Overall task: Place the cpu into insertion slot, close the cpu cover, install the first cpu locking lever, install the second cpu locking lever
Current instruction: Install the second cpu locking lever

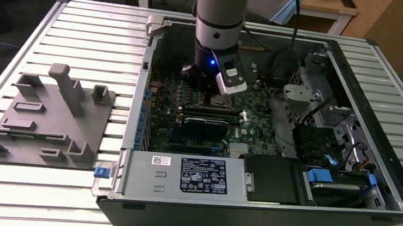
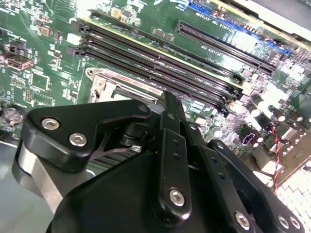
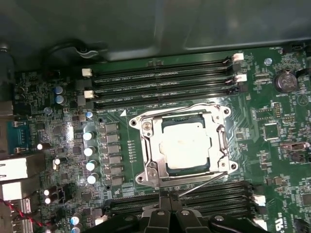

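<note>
In the first wrist view the silvery cpu [image 3: 187, 145] lies in the insertion slot [image 3: 166, 171]. The cpu cover [image 3: 150, 141] is folded flat around it. One wire locking lever [image 3: 222, 141] runs along the cover's side, down and level. A second thin lever [image 3: 204, 183] slants away from the cover's corner, and its free end reaches my gripper [image 3: 170, 209], whose fingers are shut together beside the slot's edge. In the second wrist view the gripper [image 2: 167, 99] hangs just over a corner of the slot [image 2: 104, 82]. The exterior view puts the gripper [image 1: 214, 95] low over the green motherboard [image 1: 259, 123].
Long black memory slots [image 3: 160, 77] flank the socket on both sides. The open computer case [image 1: 376, 117] walls in the board, with a power supply [image 1: 181, 174] at the front and cables [image 1: 286, 60] at the back. A grey fixture plate [image 1: 47, 121] lies on the table at the exterior view's left.
</note>
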Tool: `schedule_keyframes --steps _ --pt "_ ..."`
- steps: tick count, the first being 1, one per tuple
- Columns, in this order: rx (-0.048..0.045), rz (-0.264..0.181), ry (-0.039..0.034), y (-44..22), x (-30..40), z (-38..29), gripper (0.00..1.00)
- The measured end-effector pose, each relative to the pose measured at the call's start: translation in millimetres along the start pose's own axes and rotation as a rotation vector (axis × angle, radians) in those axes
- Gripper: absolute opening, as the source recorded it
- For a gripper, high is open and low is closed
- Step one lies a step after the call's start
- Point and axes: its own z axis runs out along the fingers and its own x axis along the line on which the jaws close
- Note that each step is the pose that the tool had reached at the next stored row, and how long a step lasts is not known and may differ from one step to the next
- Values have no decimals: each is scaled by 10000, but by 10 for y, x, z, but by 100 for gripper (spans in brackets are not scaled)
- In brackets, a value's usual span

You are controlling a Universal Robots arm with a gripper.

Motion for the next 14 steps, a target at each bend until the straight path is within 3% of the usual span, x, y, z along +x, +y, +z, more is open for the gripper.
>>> schedule_keyframes --steps 14 --pt "-3 -2 -23 -5 33 3 10"
